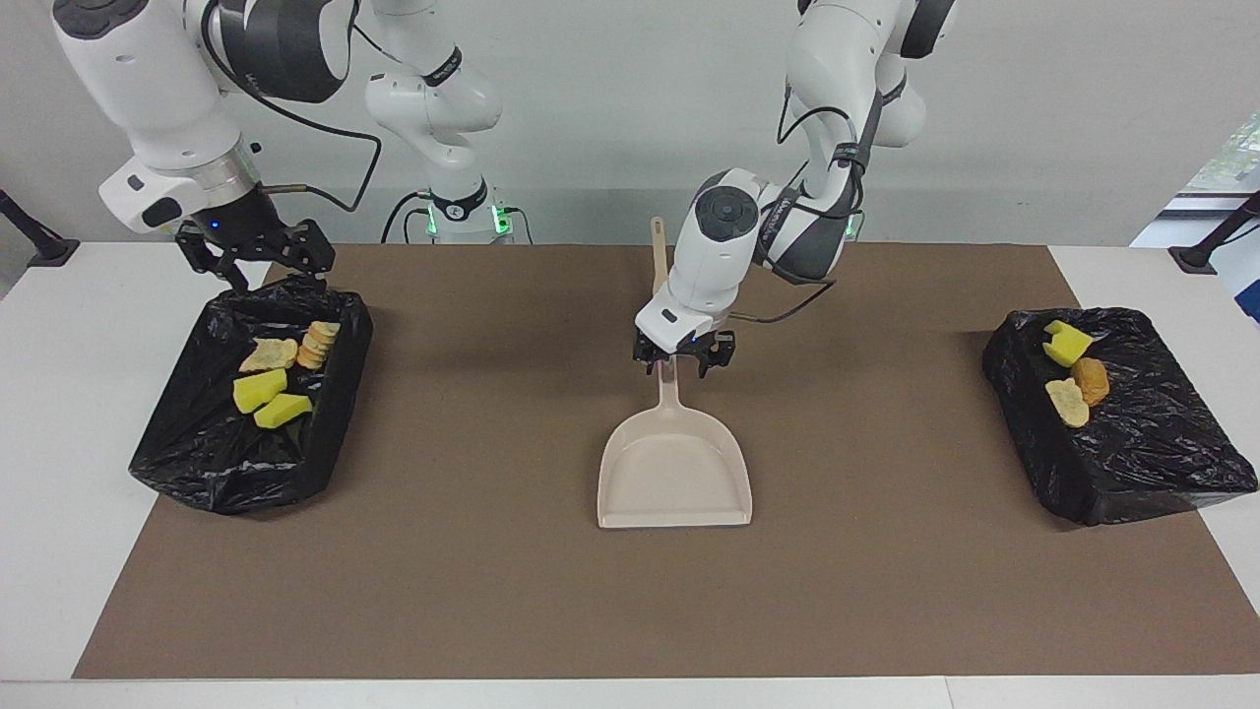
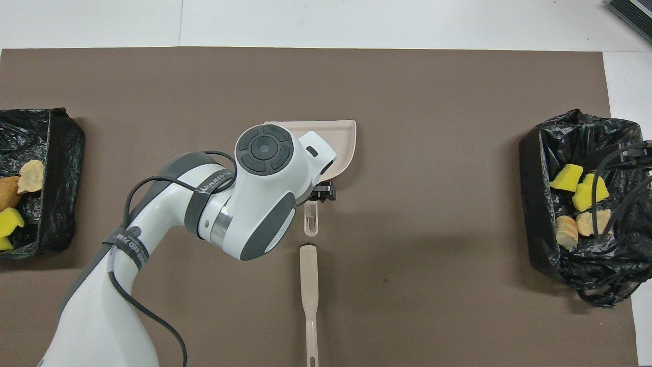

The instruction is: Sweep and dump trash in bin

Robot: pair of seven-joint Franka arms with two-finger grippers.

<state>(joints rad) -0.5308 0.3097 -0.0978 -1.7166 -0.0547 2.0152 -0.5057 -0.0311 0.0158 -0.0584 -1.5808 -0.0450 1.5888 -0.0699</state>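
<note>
On the brown mat, mid-table: dustpan (image 1: 675,463) lies flat, beige, handle pointing toward the robots, open mouth pointing away from them
Brush (image 2: 308,295): beige, black bristles; lies flat nearer the robots than the dustpan, in line with its handle; bristle end just short of the handle's tip, the two not touching
Left hand (image 1: 684,362): hovers well above the dustpan handle; fingers spread; not pinching it; the arm reaches in from its base to mid-table
Right hand (image 1: 258,258): hangs high above the bin at the right arm's end; fingers spread, holding nothing
Bin at the right arm's end (image 1: 197,463): lined with a black bag; rests partly on the mat, partly on the white table (image 1: 59,473)
Trash in that bin (image 1: 261,390): two yellow sponge chunks and two golden-brown bread pieces, lying together in the part nearer the robots
Bin at the left arm's end (image 1: 1152,463): black-lined too, well apart from the dustpan
Trash in that bin (image 1: 1068,345): two yellow sponge chunks and two brown pastry pieces, clustered near the corner toward the robots
</note>
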